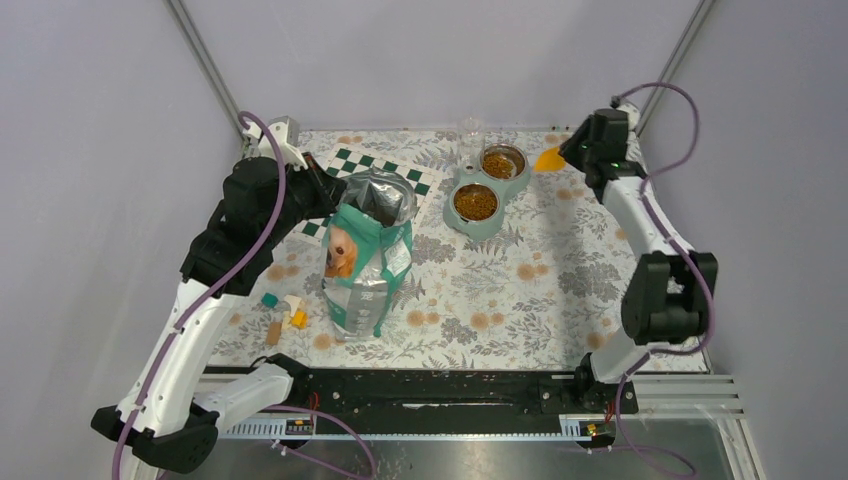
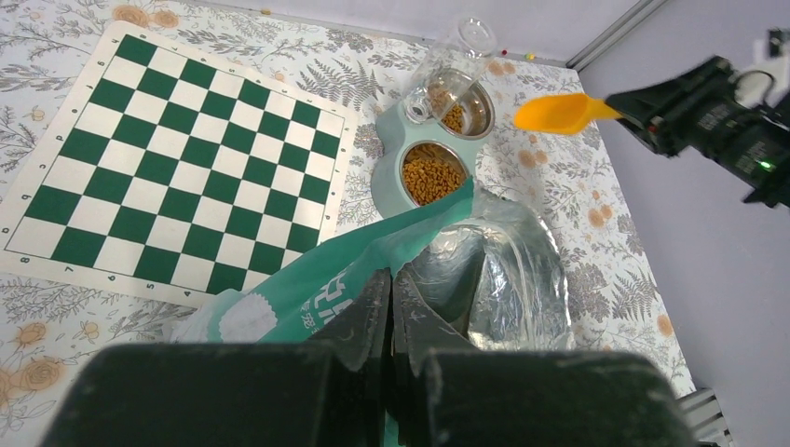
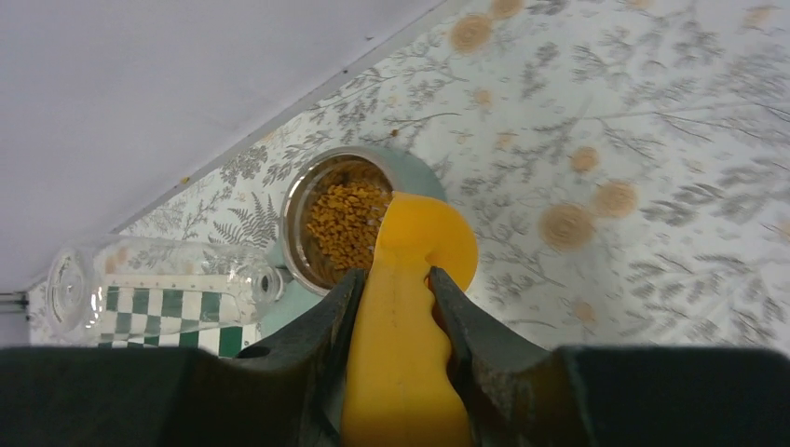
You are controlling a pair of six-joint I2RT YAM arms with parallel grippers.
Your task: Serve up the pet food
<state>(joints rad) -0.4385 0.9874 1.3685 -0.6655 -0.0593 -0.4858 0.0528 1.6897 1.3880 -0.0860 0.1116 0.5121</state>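
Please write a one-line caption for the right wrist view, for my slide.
The right claw grips the orange scoop by its handle, beside a steel bowl of pet food.

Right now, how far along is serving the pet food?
Done: both bowls hold pet food. In hand: the right gripper grips the orange scoop near the far bowl, with no food visible in it; the left gripper is shut on the open bag at its rim. Left: probably another scoop if more is wanted, then put the scoop down and release the bag.
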